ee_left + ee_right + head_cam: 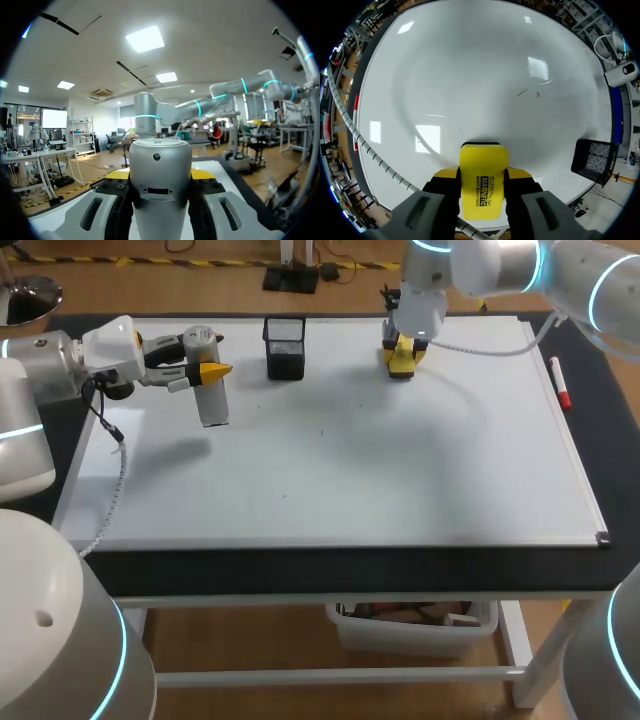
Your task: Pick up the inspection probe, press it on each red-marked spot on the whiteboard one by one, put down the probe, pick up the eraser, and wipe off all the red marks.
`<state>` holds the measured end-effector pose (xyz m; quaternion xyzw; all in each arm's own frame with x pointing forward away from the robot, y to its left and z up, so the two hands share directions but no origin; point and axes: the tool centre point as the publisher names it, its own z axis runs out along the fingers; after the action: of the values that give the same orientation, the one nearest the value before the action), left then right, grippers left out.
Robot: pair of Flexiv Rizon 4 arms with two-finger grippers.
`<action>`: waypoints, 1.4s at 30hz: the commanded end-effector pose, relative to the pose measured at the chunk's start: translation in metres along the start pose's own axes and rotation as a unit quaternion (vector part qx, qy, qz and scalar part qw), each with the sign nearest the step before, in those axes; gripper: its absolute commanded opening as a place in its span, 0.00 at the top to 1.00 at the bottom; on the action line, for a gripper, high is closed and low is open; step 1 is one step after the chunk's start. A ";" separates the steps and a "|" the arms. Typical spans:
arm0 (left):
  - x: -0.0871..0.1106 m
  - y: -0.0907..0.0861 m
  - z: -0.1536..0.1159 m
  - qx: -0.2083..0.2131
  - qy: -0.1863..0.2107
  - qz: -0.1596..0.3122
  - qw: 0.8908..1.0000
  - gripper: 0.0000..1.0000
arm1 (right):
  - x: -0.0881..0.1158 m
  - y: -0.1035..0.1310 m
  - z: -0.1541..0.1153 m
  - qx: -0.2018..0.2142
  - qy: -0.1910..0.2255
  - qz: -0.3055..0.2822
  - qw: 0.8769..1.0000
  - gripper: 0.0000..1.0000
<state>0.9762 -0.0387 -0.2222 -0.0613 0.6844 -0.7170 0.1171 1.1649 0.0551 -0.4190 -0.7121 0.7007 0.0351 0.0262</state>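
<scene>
Yellow-tipped fingers of the right gripper [482, 176] are closed narrow on the eraser [483, 192], one on each long side, so its long axis runs straight out along the fingers. In the head view the pair sits at the far edge of the board [400, 480], about 12 o'clock and a little right of the middle. I cannot tell whether the eraser touches the surface.

Outward from it, the red marks [530, 93] show in the right wrist view as two or so thin, faint strokes. They lie ahead of the fingers, well apart from the eraser and slightly toward the cup's side. In the head view that puts them at roughly 7 o'clock from the eraser, toward the board's middle.

I judge the wipe turns on carrying the eraser along that 7 o'clock line and setting its flat face on the board. The right arm holds the eraser and looks no farther from the marks than the left.

The cup [285, 348] stands near the eraser at 9 o'clock, apart from it. The marker [561, 383] lies at about 3 o'clock, along the board's right edge.

At the board's 10 o'clock the left gripper [212, 371] is clamped on the probe [212, 400]. The probe hangs nearly upright above the board, its shadow falling apart from it. It has not been put down, though the task asks for that before the eraser.
</scene>
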 end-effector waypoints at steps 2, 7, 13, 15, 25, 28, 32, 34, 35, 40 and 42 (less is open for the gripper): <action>0.000 0.000 0.000 0.002 0.001 0.001 1.000 1.00 | 0.001 -0.007 0.004 -0.003 0.002 0.001 1.000 1.00; 0.000 0.000 0.000 0.002 0.001 0.001 1.000 1.00 | 0.001 -0.007 0.007 -0.003 0.003 0.003 1.000 1.00; 0.000 0.000 0.000 0.002 0.001 0.001 1.000 1.00 | 0.001 -0.008 0.009 -0.003 0.012 0.006 1.000 1.00; 0.000 0.000 0.000 0.002 0.001 0.001 1.000 1.00 | 0.001 -0.008 0.008 -0.002 0.012 0.006 1.000 0.88; 0.000 0.000 0.000 0.002 0.001 0.001 1.000 1.00 | 0.015 -0.006 -0.007 0.008 -0.018 0.043 0.999 0.00; 0.000 0.000 0.000 0.002 0.001 0.001 1.000 1.00 | 0.022 -0.006 -0.016 0.003 -0.059 0.069 0.996 0.00; 0.000 0.000 0.000 0.002 0.001 0.001 1.000 1.00 | 0.034 -0.006 -0.029 -0.019 -0.148 0.127 0.981 0.00; 0.000 0.000 0.000 0.002 0.001 0.001 1.000 1.00 | 0.039 -0.006 -0.035 -0.029 -0.192 0.154 0.969 0.00; 0.000 0.000 0.000 0.002 0.001 0.001 1.000 1.00 | 0.044 -0.007 -0.040 -0.038 -0.226 0.179 0.957 0.00; 0.000 0.000 0.000 0.002 0.001 0.001 1.000 1.00 | 0.055 -0.008 -0.063 -0.047 -0.292 0.237 0.926 0.00; 0.000 0.000 0.000 0.002 0.001 0.001 1.000 1.00 | 0.058 -0.010 -0.074 -0.047 -0.310 0.254 0.915 0.00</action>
<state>0.9762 -0.0387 -0.2222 -0.0613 0.6844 -0.7170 0.1171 1.1794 0.0049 -0.3627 -0.5442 0.7997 0.2135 0.1369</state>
